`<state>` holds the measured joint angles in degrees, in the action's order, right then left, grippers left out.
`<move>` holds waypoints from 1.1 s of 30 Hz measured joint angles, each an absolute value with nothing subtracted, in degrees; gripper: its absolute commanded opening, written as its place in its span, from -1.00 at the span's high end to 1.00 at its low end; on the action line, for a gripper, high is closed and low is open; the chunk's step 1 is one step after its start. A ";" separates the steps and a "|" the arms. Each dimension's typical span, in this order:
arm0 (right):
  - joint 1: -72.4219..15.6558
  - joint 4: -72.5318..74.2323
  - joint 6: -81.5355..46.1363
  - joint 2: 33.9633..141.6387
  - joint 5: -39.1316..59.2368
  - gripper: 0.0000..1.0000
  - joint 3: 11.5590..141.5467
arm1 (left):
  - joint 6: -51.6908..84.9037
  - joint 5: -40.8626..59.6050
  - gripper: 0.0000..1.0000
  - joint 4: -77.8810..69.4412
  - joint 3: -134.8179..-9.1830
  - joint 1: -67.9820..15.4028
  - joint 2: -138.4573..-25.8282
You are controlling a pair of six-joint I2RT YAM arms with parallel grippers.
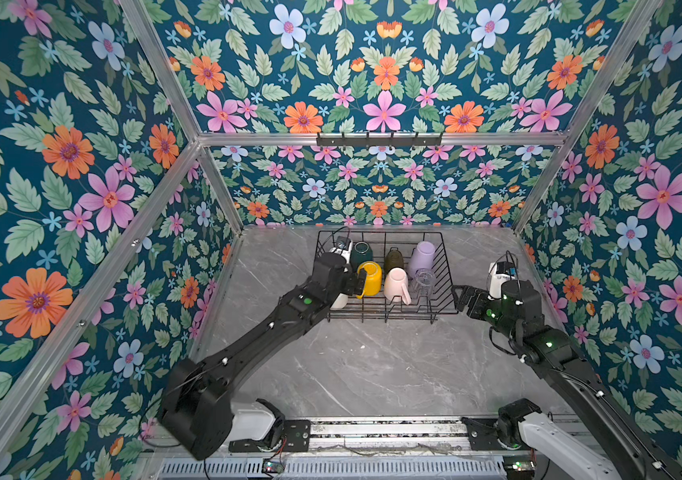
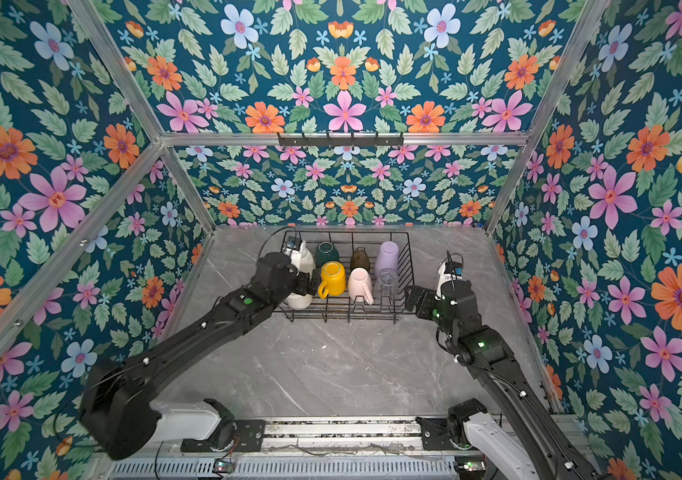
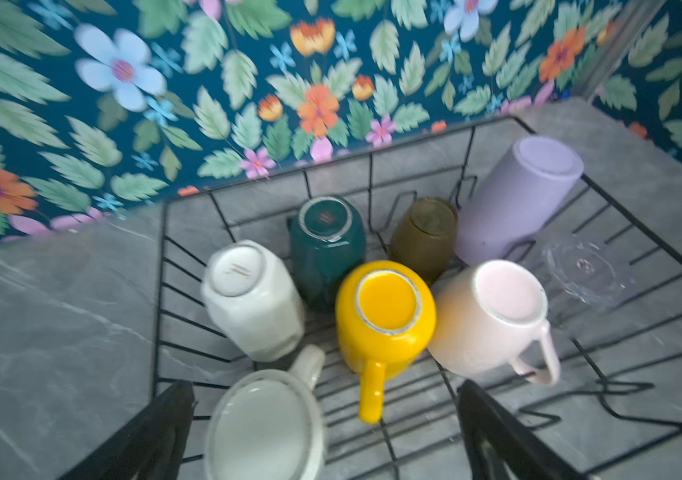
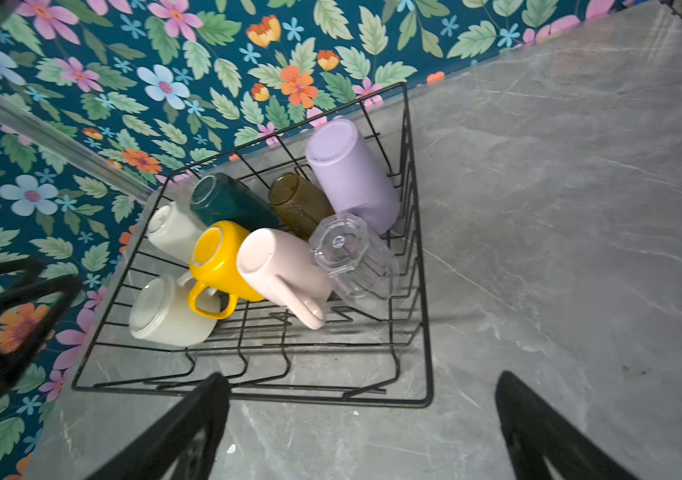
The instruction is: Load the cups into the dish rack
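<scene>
In both top views the dish rack (image 1: pixel 389 319), a black wire basket, stands at the middle of the table's (image 1: pixel 331 374) far edge. All eight cups (image 1: pixel 395 282) sit inside it, bottoms up so they can drain. The left hand (image 1: pixel 358 284) hangs open over the rack's near left corner, beside the yellow mug (image 1: pixel 370 274). The right hand (image 1: pixel 462 297) waits open and empty just off the rack's right side, clear of the load.

In the left wrist view the left hand's fingers (image 3: pixel 152 432) stand spread either side of a glossy white mug (image 3: pixel 264 424) without touching it. Beyond it crowd a faceted white mug (image 3: pixel 252 299), the dark green mug (image 3: pixel 327 253), the pale pink mug (image 3: pixel 485 316), the pebbled olive glass (image 3: pixel 424 237), the matte lilac tumbler (image 3: pixel 514 199) and the clear glass (image 3: pixel 589 270). They lean on one another and on the rack's wires.

In the right wrist view the right hand's jaws gape over bare marbled table by the rack's near right corner. No cup is left on the table, so I judge the loading finished.
</scene>
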<state>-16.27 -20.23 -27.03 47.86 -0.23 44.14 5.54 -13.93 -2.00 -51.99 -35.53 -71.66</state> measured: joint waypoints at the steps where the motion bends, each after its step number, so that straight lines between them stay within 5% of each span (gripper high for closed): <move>1: -14.94 -19.64 -26.68 48.40 0.08 -0.98 43.64 | 4.93 -15.16 -0.99 -5.04 -48.66 -34.59 -68.75; 12: -9.50 -3.57 -18.81 62.15 -12.25 -0.98 32.25 | 2.24 -21.47 -0.99 -35.64 -15.73 -16.05 -52.95; 22: -6.02 13.28 -10.26 66.72 -21.65 -0.98 25.23 | 0.95 -24.12 -0.98 -60.18 -5.48 -7.11 -71.79; 33: -4.27 38.70 -4.80 74.94 -19.44 -0.98 17.43 | 1.23 -17.93 -0.98 -71.72 -9.37 -2.83 -81.14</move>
<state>-4.27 38.70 -4.80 74.94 -19.44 17.43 1.23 -17.93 -71.72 -9.37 -2.83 -81.14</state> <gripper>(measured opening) 0.988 0.991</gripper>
